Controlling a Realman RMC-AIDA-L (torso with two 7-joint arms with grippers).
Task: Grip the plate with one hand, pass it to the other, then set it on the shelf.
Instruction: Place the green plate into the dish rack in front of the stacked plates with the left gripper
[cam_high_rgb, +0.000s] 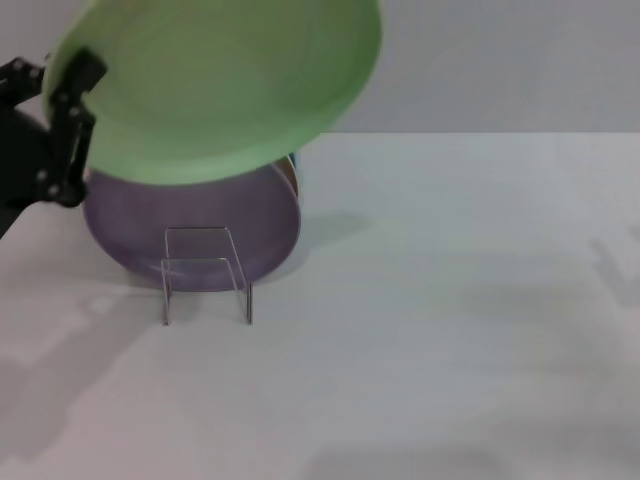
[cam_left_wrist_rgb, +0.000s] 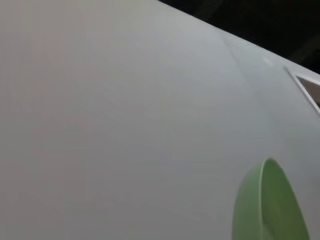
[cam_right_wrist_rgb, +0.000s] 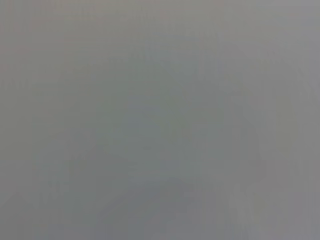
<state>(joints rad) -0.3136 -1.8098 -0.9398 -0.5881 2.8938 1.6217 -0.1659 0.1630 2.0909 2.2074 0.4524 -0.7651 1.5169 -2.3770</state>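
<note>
The pale mint-green plate (cam_high_rgb: 220, 80) is held up in the air at the upper left of the head view, tilted, close to the camera. My left gripper (cam_high_rgb: 72, 95) is shut on its left rim. The plate's edge also shows in the left wrist view (cam_left_wrist_rgb: 270, 205). The metal wire shelf (cam_high_rgb: 205, 270) stands on the white table below the plate. My right gripper is out of view; the right wrist view shows only plain grey.
A lavender plate (cam_high_rgb: 200, 215) stands upright in the shelf, with another plate's edge (cam_high_rgb: 295, 170) showing at its upper right. The white table (cam_high_rgb: 450, 300) stretches to the right and front.
</note>
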